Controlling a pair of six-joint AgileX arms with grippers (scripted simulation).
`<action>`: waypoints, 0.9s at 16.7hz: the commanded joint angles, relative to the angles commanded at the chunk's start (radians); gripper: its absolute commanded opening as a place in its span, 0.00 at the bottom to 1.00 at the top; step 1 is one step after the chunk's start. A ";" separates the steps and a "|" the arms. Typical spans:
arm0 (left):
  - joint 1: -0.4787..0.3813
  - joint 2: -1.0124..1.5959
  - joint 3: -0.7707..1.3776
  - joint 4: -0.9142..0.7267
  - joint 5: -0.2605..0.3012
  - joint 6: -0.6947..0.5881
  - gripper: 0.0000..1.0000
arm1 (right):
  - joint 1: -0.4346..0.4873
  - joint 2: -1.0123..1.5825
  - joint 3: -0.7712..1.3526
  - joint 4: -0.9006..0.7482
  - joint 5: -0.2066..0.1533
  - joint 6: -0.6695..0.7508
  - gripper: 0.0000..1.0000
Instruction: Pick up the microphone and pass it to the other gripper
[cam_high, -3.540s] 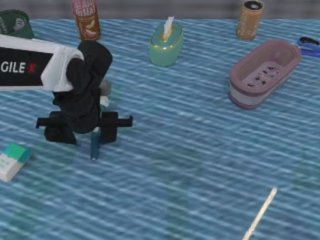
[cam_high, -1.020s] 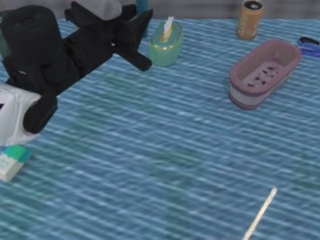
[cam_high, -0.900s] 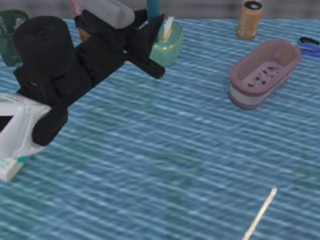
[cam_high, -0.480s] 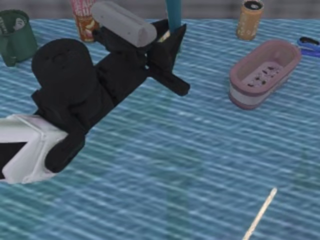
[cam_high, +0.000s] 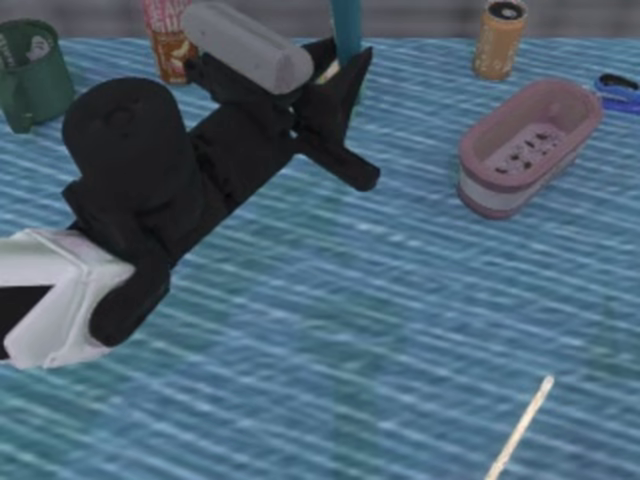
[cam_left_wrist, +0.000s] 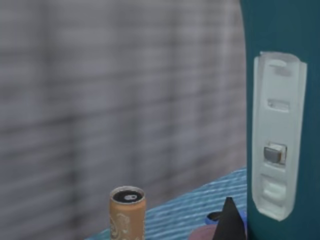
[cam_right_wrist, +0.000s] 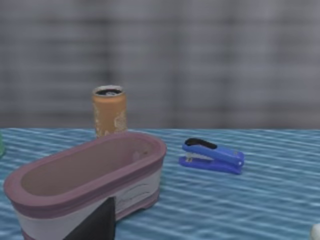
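Note:
The microphone (cam_high: 346, 22) is held high over the far middle of the table, with my left gripper (cam_high: 340, 80) shut on it. Only its dark teal handle shows in the top view; the head is hidden. In the left wrist view the teal handle (cam_left_wrist: 300, 30) fills one side, its white switch strip (cam_left_wrist: 277, 135) facing the camera, and one black fingertip (cam_left_wrist: 229, 222) stands beside it. My right gripper is out of the top view. One of its black fingertips (cam_right_wrist: 102, 220) shows in the right wrist view with nothing beside it, so it stands open.
A pink tub (cam_high: 530, 140) stands at the right, with an orange can (cam_high: 498, 38) and a blue stapler (cam_high: 620, 92) behind it. A green cup (cam_high: 35, 75) and a red-brown can (cam_high: 168, 35) are at the far left. A wooden stick (cam_high: 520, 428) lies front right.
My left gripper lifted the microphone off the table at the left and carried it up and right to the far middle. Over the last half second it has barely moved.

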 joint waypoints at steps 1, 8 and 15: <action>0.000 0.000 0.000 0.000 0.000 0.000 0.00 | 0.000 0.000 0.000 0.000 0.000 0.000 1.00; 0.000 0.000 0.000 0.000 0.000 0.000 0.00 | 0.112 0.226 0.158 0.095 -0.066 -0.013 1.00; 0.000 0.000 0.000 0.000 0.000 0.000 0.00 | 0.339 0.782 0.468 0.276 -0.199 -0.037 1.00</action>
